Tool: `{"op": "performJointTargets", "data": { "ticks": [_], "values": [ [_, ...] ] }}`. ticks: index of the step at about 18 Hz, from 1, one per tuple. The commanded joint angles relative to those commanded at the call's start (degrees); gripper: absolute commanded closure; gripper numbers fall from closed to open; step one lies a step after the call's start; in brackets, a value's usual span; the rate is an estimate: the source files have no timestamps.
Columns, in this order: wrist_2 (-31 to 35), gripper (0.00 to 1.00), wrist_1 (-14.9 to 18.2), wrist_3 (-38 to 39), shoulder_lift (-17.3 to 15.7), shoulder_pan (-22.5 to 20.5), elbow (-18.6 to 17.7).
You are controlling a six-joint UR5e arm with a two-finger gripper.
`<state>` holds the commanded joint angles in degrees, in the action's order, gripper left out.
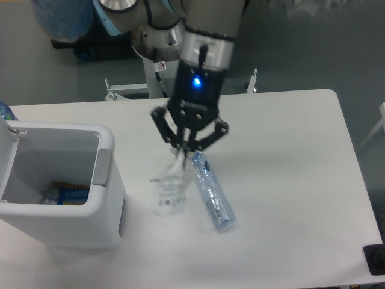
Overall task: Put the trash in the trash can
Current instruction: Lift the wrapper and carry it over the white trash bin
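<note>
My gripper (186, 151) hangs above the table, shut on the top edge of the small clear wrapper (168, 188), which dangles below it in the air, blurred by motion. The long wrinkly bottle (212, 192) with its blue tint lies on the table just right of the wrapper, its cap end toward the back. The white trash can (66, 186) stands at the left with its lid swung open; some packaging lies at its bottom. The gripper is to the right of the can, about a hand's width from its rim.
The grey tab (102, 167) sits on the can's right wall, facing the gripper. The arm's base and a metal stand (150, 66) rise behind the table's far edge. A dark object (375, 259) sits at the front right corner.
</note>
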<state>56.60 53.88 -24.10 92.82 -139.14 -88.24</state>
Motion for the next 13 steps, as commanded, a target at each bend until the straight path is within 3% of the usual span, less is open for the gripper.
{"op": "performJointTargets", "data": {
  "ticks": [5, 13],
  "values": [
    [0.09, 0.95, 0.0, 4.67, -0.45, 5.8, -0.8],
    [0.17, 0.93, -0.09, 4.5, -0.36, 12.22, -3.96]
  ]
}}
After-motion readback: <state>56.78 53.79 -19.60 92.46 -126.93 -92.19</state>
